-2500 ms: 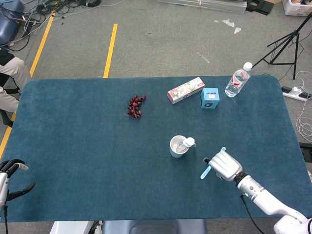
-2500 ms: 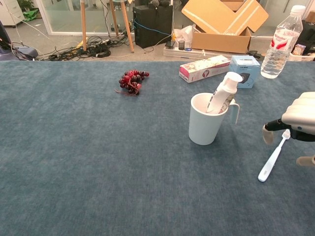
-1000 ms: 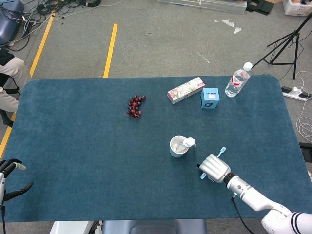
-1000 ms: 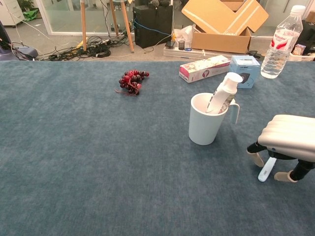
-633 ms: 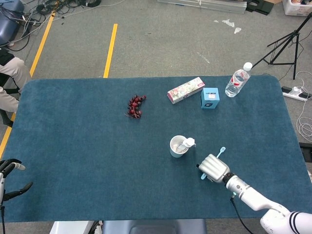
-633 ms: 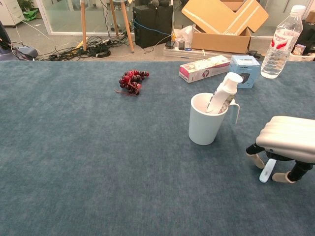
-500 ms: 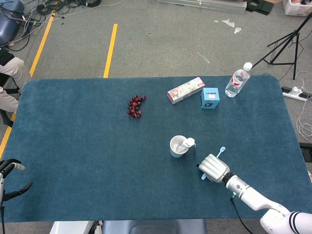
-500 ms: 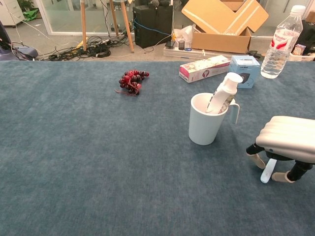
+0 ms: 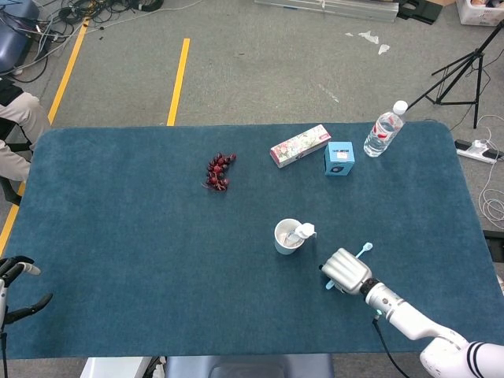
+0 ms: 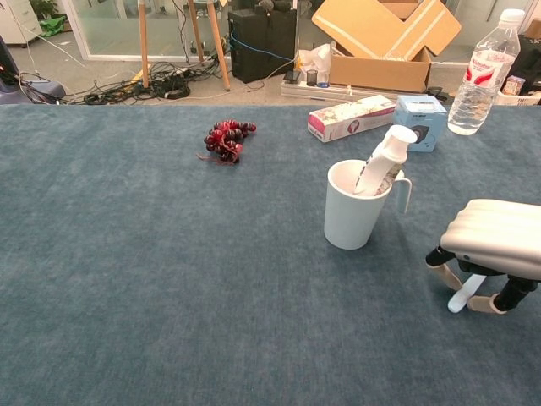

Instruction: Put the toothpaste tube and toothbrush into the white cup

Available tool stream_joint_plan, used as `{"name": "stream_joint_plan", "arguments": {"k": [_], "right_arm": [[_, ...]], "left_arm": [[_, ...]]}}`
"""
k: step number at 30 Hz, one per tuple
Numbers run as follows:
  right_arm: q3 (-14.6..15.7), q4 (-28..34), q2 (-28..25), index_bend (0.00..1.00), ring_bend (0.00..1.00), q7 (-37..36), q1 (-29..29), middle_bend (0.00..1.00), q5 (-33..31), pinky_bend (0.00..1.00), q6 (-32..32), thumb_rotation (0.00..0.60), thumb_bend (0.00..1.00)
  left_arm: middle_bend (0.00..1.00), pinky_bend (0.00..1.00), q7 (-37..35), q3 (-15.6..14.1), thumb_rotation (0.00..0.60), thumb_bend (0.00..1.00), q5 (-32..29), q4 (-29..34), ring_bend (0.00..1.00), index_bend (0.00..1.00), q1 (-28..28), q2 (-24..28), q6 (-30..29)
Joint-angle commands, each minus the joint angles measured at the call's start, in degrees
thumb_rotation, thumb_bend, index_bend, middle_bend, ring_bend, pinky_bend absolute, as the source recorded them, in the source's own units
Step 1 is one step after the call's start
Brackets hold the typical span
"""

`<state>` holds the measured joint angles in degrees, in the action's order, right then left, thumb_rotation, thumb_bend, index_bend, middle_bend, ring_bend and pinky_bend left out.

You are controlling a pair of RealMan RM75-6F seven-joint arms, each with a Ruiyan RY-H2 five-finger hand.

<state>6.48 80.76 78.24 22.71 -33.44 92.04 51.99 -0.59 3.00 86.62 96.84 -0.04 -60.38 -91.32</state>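
Right hand (image 9: 346, 271) curled around toothbrush (image 9: 361, 252) (its head swung rightward since before), left hand (image 9: 16, 282) empty, fingers apart

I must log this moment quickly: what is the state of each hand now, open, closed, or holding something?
Left hand: open, holds nothing, at the table's near left edge.
Right hand: curled over the toothbrush on the table; whether it grips it cannot be told.
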Motion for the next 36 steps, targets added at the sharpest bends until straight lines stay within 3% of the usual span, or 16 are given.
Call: {"name": "stream_joint_plan", "arguments": {"k": [1, 28, 36], "right_arm": [[0.0, 0.3, -0.3, 0.64, 1.0, -0.2, 0.1, 1.0, 0.2, 1.0, 0.5, 0.6, 0.26], [-1.6, 8.2, -6.1, 0.64, 1.0, -0.6, 1.5, 1.0, 2.4, 1.0, 6.4, 0.6, 0.27], [-1.8, 12.7, -9.2, 0.64, 1.0, -3.6, 2.0, 1.0, 3.6, 1.0, 8.6, 0.6, 0.27]], "left_arm": [[0.36, 0.38, 0.0, 0.0, 0.6, 0.03, 0.0, 0.0, 0.31, 0.47, 0.1, 0.0, 0.0], [0.37, 0.38, 0.4, -0.2, 0.6, 0.03, 0.0, 0.0, 0.31, 0.47, 0.1, -0.1, 0.1], [0.37, 0.38, 0.4, -0.2, 0.6, 0.03, 0.0, -0.1, 0.31, 0.47, 0.1, -0.2, 0.0]]}}
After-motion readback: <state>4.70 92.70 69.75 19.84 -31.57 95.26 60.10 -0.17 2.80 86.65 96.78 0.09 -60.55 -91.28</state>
